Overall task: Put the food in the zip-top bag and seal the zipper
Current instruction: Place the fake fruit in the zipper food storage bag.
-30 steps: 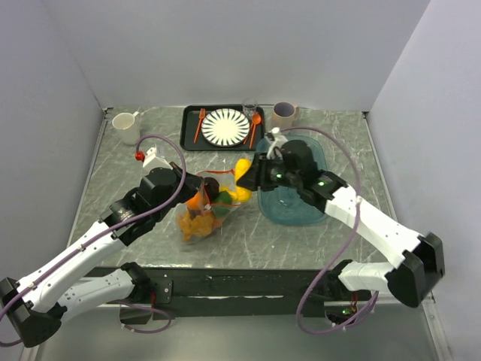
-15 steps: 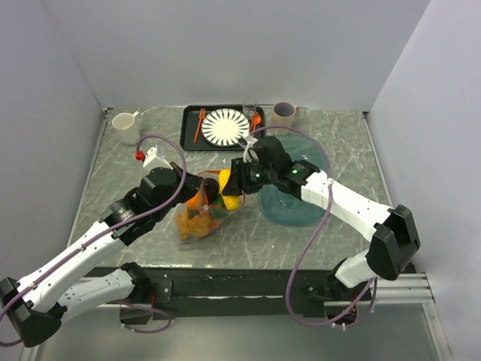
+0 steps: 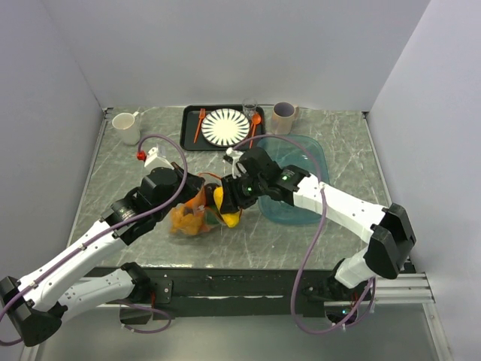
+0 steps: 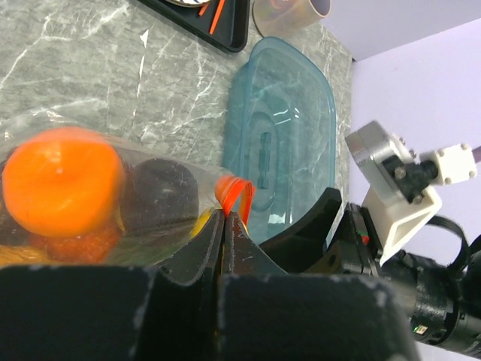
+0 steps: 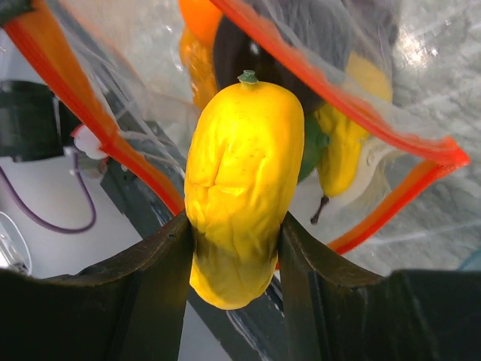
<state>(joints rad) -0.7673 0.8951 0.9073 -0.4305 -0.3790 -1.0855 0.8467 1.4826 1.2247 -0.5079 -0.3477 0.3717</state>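
Note:
The clear zip-top bag [image 3: 189, 220] lies at the table's middle, and my left gripper [image 4: 223, 218] is shut on its mouth edge by the orange-red zipper [image 4: 234, 197]. Inside the bag are a round orange [image 4: 64, 180] and a dark purple piece [image 4: 165, 188]. My right gripper [image 5: 234, 241] is shut on a long yellow piece of food [image 5: 244, 173], whose tip pokes into the open mouth between the two runs of the zipper [image 5: 353, 105]. Beyond it in the bag lie a yellow pear-like piece [image 5: 349, 150], a green piece [image 5: 312, 147] and a dark one [image 5: 301, 45].
A teal translucent tub [image 3: 297, 188] stands just right of the bag. At the back, a black tray [image 3: 189, 139] holds a striped plate [image 3: 224, 126] and orange cutlery. A white mug [image 3: 126, 126] is back left, a beige cup [image 3: 285, 114] back right.
My right gripper has carried the yellow piece left and down, from over the tub's edge to the bag's mouth. The left gripper has kept its hold; the bag has shifted slightly.

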